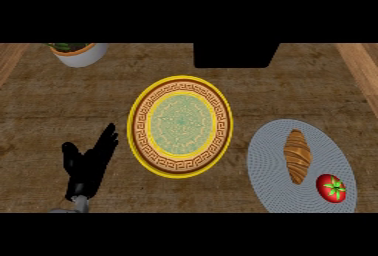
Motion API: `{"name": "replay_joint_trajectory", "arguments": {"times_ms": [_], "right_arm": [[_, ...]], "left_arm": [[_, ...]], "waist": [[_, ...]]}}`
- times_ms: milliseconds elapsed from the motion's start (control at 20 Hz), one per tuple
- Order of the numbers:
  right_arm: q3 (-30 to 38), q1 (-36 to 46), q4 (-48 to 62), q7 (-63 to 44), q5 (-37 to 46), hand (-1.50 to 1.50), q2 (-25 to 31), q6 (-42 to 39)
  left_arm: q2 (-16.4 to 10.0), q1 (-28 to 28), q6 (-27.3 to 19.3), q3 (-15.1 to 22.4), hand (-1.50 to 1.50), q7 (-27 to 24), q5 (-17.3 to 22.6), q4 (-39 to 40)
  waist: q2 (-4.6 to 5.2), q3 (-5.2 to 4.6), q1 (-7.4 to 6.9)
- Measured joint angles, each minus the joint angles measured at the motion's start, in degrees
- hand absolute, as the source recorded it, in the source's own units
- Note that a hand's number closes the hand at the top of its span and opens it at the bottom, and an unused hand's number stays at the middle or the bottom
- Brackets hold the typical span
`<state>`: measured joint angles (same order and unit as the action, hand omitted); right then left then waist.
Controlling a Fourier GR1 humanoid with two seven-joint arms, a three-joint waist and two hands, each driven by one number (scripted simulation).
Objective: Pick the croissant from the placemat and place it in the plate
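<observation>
croissant (298,156) lay on the grey placemat (267,150), right of the plate (179,126), long axis running near-to-far, not yet on the plate; only the left hand (88,162) showed, resting left of the plate, fingers straight, holding nothing; croissant sat across the plate from it, so the unseen right hand was probably nearer; tomato (331,187) just beside the croissant; no readable writing anywhere.
</observation>
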<state>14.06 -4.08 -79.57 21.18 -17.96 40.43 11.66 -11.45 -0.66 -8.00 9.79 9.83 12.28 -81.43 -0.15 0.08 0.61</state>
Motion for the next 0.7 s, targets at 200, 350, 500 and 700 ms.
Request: {"name": "replay_joint_trajectory", "arguments": {"times_ms": [200, 350, 500, 700], "right_arm": [[-3.6, -2.9, -2.0, -5.3, 4.7, -1.50, 6.2, -3.8], [-6.5, -4.0, -5.1, -10.9, 7.5, -1.50, 10.1, -6.6], [-8.8, -4.7, -10.8, -18.2, 9.6, -1.50, 12.7, -7.8], [-13.0, -3.2, -15.8, -28.1, 14.3, -1.50, 13.4, -7.9]], "left_arm": [[-0.4, -0.1, 0.5, -0.4, 0.00, 0.1, 0.2, -0.3], [-0.4, -0.1, 0.8, -0.4, 0.00, 1.0, 0.4, -0.6], [-0.3, -0.6, 1.3, -0.6, 0.00, -0.4, 0.2, 0.0], [0.6, 0.0, 0.4, -0.2, 0.00, 1.1, -0.7, -0.7]], "waist": [[0.03, -0.09, -0.36], [0.05, -0.14, -0.48], [-0.02, -0.12, -0.40], [0.05, -0.11, -0.67]]}}
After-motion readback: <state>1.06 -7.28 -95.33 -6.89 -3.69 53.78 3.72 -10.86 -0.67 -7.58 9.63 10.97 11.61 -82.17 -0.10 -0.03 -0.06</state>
